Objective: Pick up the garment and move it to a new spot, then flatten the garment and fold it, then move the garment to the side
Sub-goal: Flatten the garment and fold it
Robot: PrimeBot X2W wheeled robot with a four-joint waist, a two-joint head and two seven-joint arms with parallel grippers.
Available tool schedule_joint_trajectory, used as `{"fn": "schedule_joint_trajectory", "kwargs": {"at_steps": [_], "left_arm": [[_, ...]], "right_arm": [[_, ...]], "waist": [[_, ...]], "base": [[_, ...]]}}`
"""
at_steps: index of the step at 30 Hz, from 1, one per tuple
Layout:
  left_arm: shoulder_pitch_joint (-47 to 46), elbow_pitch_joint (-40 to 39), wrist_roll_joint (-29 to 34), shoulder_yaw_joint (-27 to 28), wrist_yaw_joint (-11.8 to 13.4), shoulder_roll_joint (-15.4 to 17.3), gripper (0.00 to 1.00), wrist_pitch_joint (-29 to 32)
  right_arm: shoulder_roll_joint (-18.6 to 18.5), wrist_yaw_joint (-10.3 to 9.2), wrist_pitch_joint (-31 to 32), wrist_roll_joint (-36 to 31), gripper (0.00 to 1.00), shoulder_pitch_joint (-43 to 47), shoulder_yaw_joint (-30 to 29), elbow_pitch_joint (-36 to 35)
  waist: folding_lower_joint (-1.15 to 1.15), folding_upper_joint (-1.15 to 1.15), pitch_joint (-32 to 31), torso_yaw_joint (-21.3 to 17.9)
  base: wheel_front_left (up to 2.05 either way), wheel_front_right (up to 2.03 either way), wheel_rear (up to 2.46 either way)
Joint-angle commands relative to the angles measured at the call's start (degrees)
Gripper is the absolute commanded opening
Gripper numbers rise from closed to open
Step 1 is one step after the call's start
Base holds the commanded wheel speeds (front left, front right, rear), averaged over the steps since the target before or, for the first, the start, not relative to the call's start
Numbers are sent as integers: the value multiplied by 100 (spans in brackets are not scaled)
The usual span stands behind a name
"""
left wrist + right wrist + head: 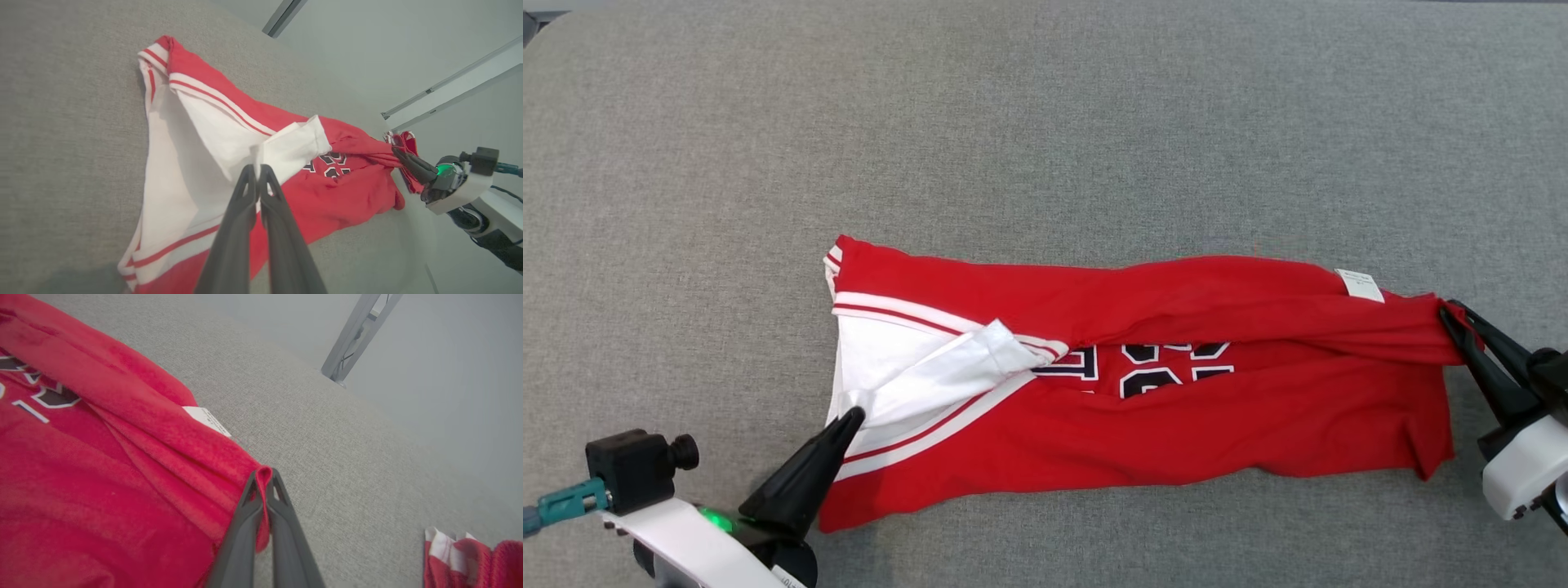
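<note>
The garment [1176,416] is a red jersey with white striped trim and dark numerals, lying stretched left to right on the grey surface. My left gripper [851,415] is shut on a white fold at its left end, and the left wrist view shows the fingertips [250,171] pinching that white cloth [286,147]. At the jersey's far right corner my right gripper [1450,310] is shut on bunched red cloth. In the right wrist view a red fold [163,457] sits clamped between the shut fingers [282,490]. The right gripper [398,154] is also in the left wrist view.
The grey fabric surface [1045,122] spreads wide behind and in front of the jersey. A white label [1360,284] lies at its upper right edge. A metal frame leg [359,330] stands beyond the surface's far edge. More red and white cloth [470,555] shows at the right wrist view's lower right.
</note>
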Motion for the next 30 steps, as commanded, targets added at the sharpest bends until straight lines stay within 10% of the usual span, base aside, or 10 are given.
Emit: {"fn": "schedule_joint_trajectory", "kwargs": {"at_steps": [1,3,5,6,7,8,19,30], "left_arm": [[79,68,-69,35,-51,-24,0,-29],[177,157,-166,50,-112,-94,0,-29],[235,287,-243,55,-163,-145,0,-29],[257,364,-250,74,-157,-169,20,-30],[267,441,-281,86,-153,-225,72,-29],[269,505,-282,110,-164,-277,100,-29],[470,908,297,1087,-31,-857,100,-27],[956,635,2581,3191,615,-2146,100,-27]], "right_arm": [[45,-1,-43,46,0,69,-22,22],[120,-1,-19,129,0,145,-57,83],[241,-1,3,274,39,233,-109,121],[282,-1,26,300,56,278,-175,145],[368,-2,10,382,100,333,-257,156],[461,-1,5,449,100,396,-297,143],[988,-1,-84,422,100,1052,-1164,-380],[2196,0,-53,320,100,1445,-2417,-1434]], "waist": [[0,0,-9,6],[0,0,-22,12],[0,0,-43,19],[0,0,-53,22],[0,0,-72,32],[0,0,-86,35],[0,0,-281,14],[0,0,-598,-114]], "base": [[0,0,0],[0,0,0],[0,0,0],[0,0,0],[0,0,0],[0,0,0],[0,0,0],[0,0,0]]}}
